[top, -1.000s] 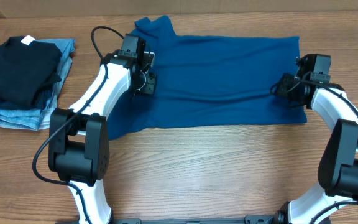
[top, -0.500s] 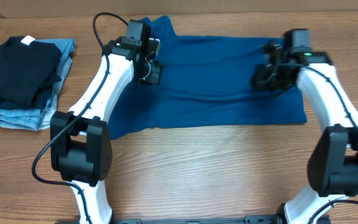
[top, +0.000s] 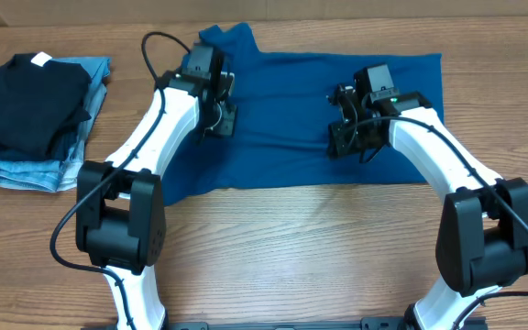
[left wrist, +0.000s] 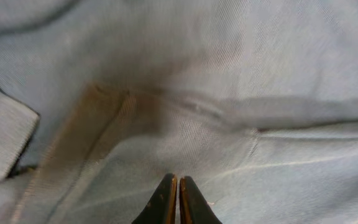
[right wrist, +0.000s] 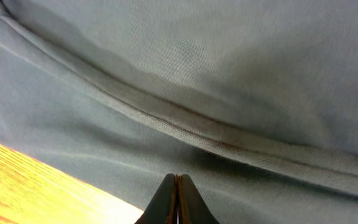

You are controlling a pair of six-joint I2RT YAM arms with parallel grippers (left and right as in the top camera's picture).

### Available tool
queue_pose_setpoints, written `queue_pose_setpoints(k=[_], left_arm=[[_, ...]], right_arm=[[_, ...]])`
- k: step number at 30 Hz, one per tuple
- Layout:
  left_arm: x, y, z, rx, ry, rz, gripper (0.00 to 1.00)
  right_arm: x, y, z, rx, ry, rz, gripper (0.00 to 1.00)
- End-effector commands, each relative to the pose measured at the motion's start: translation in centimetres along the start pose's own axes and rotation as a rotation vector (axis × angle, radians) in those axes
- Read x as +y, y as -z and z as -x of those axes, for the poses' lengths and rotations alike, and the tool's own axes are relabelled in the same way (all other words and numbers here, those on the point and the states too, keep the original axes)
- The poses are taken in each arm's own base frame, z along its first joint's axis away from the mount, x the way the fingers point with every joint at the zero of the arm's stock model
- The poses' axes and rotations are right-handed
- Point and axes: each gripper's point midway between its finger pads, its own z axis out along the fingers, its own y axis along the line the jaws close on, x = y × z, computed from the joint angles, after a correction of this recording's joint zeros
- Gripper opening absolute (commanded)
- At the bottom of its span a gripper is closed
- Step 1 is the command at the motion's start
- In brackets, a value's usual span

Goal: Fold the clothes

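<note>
One large teal-blue short-sleeved shirt of soft, plain fabric lies spread lengthwise across the far half of the light wooden table. Its collar points to the far left corner and a loose flap of cloth sags toward the near left. No neat fold shows in it, so I judge the task to be at an early step: laying out and smoothing the cloth, or reaching for a fresh hold.

The left gripper hangs over the shirt's left part, just below the collar. In the left wrist view its dark fingertips stand pressed together above a seam and a creased ridge, with no cloth visibly caught between them.

The right gripper sits over the shirt's middle-right, well inside the right edge. In the right wrist view its fingertips are likewise closed tip to tip, beside a long hem-like ridge, with a strip of bare table near the lower left. Whether either gripper touches the fabric cannot be told.

The next move, as I judge it, calls for both pairs of fingers to part and come down on an edge or corner. They must pinch a single layer cleanly and lift together, so the cloth folds over without bunching.

Well apart at the far left, a black folded garment with a white tag rests on light-blue denim jeans.
</note>
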Motion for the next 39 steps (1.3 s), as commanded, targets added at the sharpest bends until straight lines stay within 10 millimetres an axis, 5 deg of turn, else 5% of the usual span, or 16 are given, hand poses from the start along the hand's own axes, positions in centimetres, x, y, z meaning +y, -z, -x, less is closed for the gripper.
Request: queue_pose_setpoints(k=[1, 12, 23, 30, 36, 39], left_arm=[[0.3, -0.7, -0.9, 0.019, 0.018, 0.011, 0.08], [0.2, -0.7, -0.6, 0.007, 0.017, 0.01, 0.12], [0.2, -0.7, -0.5, 0.005, 0.016, 0.01, 0.16], [0.2, -0.7, -0.6, 0.01, 0.017, 0.011, 0.16], [0.2, -0.7, -0.6, 0.007, 0.017, 0.01, 0.16], [0.2, -0.3, -0.2, 0.003, 0.016, 0.01, 0.08]], right_arm=[[0.9, -1.1, -0.1, -0.02, 0.031, 0.011, 0.04], [0.6, -4.1, -2.6, -0.02, -0.008, 0.013, 0.04], [-1.3, -6.7, -1.7, -0.068, -0.001, -0.052, 0.04], [-2.7, -5.5, 3.1, -0.249, -0.028, -0.139, 0.04], [-2.9, -4.4, 4.6, -0.285, -0.081, -0.151, 0.04], [-2.1, -2.1, 4.6, -0.242, -0.133, -0.14, 0.04]])
